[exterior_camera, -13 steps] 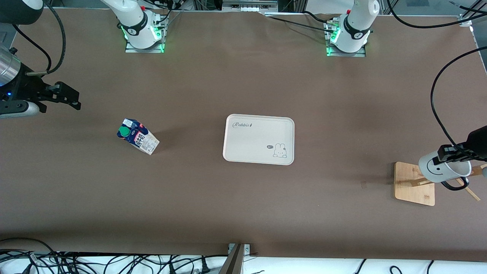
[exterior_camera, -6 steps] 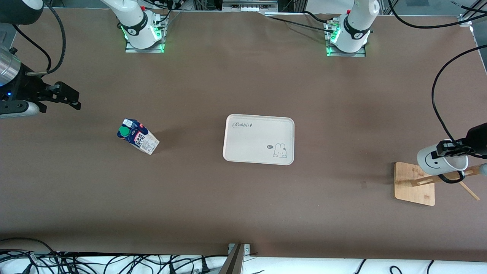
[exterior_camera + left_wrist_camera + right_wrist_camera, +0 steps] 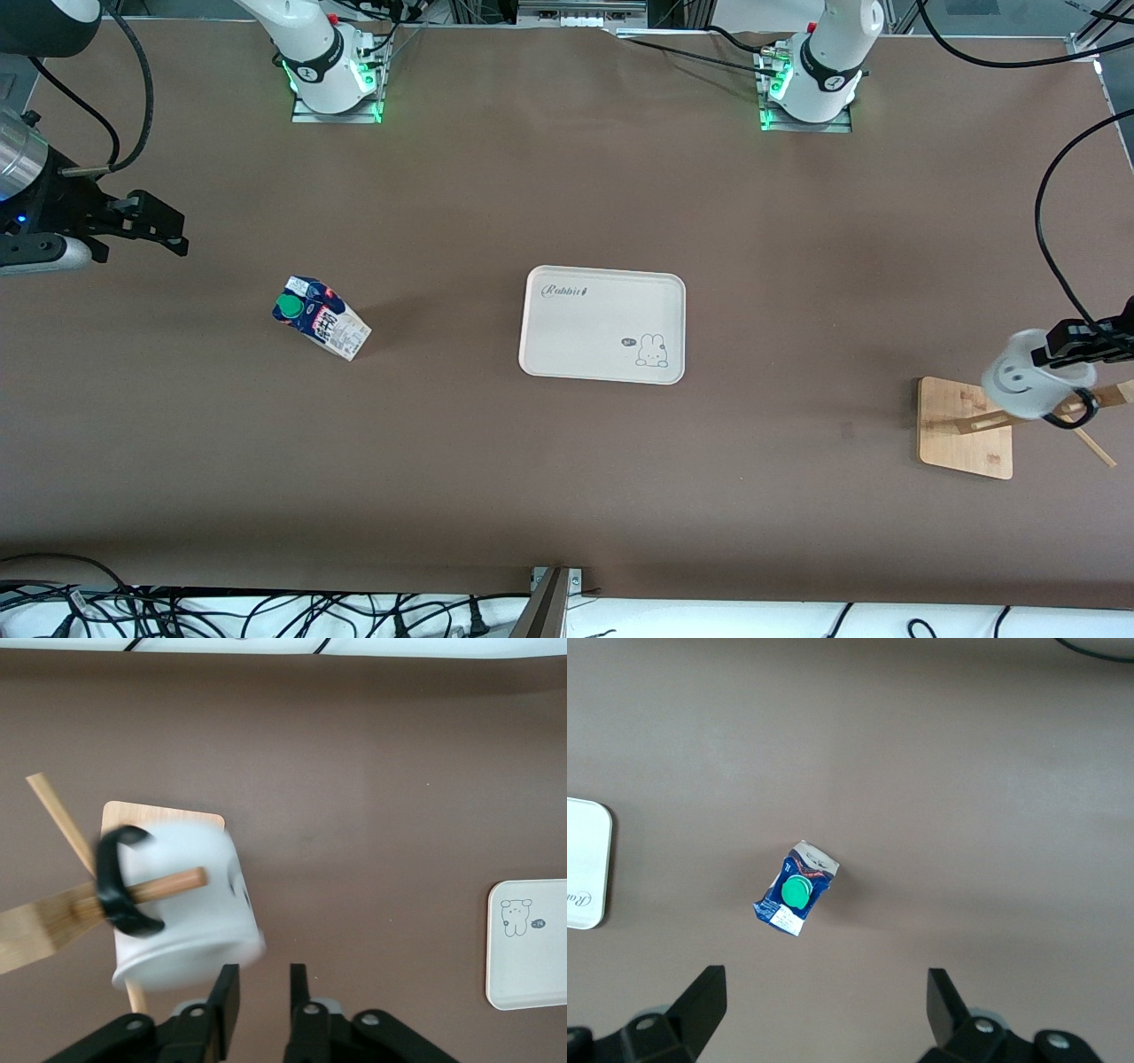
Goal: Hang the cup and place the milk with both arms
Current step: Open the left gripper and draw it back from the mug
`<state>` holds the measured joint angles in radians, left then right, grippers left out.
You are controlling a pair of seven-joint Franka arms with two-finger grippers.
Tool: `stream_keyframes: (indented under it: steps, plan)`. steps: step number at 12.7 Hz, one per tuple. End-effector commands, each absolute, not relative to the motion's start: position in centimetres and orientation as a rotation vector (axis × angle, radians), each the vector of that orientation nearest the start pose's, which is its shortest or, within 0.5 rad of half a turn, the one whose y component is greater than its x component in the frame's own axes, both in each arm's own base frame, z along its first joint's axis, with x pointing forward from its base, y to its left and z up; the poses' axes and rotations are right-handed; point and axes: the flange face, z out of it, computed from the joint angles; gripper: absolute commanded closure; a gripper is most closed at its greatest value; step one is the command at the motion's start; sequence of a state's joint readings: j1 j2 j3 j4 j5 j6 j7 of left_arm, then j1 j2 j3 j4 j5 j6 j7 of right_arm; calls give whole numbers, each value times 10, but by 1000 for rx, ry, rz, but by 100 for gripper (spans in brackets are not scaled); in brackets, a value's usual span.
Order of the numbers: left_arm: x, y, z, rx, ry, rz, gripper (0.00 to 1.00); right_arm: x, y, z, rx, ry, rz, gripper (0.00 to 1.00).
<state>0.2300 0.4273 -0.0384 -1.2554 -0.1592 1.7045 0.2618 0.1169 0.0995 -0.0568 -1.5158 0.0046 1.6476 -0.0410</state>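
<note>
The white cup (image 3: 1028,385) with a smiley face hangs by its black handle (image 3: 120,890) on a peg (image 3: 173,883) of the wooden rack (image 3: 952,425), tilted and blurred. My left gripper (image 3: 1060,347) is right beside the cup's rim. Its fingers (image 3: 226,992) stand a little apart with nothing between them, so my left gripper (image 3: 261,983) is open beside the cup (image 3: 186,912). The blue and white milk carton (image 3: 321,319) with a green cap stands toward the right arm's end. My right gripper (image 3: 177,237) is open wide and empty above the table, and my right gripper (image 3: 824,992) looks down on the carton (image 3: 796,890).
A white tray (image 3: 540,346) with a rabbit print lies at the table's middle; its edge shows in the left wrist view (image 3: 496,948) and in the right wrist view (image 3: 589,895). The rack's base (image 3: 159,813) lies flat under the cup. Cables run along the table's near edge.
The left gripper carried the cup onto the rack's peg, then let go. The cup now hangs and swings. The right arm has not moved.
</note>
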Motion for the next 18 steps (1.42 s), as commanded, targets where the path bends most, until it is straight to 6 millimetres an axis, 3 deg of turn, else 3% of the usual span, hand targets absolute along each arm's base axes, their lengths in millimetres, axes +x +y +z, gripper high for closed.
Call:
stream_keyframes:
  steps: [1, 4, 7, 8, 10, 12, 14, 15, 18]
  plan:
    - [664, 117, 558, -3316, 116, -154, 0, 590, 37, 602, -3143, -160, -63, 0]
    - [638, 110, 589, -3315, 137, -71, 0, 590, 38, 602, -3143, -162, -63, 0]
    - [626, 99, 604, -3315, 169, -22, 0, 589, 38, 602, -3143, -165, -63, 0]
    - [624, 85, 610, -3309, 208, -20, 0, 590, 38, 602, -3143, -162, -63, 0]
    - [631, 33, 603, -3208, 307, 29, 0, 590, 38, 602, -3143, -165, -65, 0]
    - [632, -7, 597, -3164, 122, 70, 0, 590, 40, 602, -3142, -169, -68, 0]
    - [632, -5, 599, -3175, 48, 62, 0, 590, 43, 602, -3145, -182, -73, 0]
    - [629, 7, 602, -3178, 56, 87, 0, 590, 42, 602, -3145, -173, -75, 0]
    - [620, 7, 610, -3176, 169, 126, 0, 592, 42, 602, -3143, -167, -90, 0]
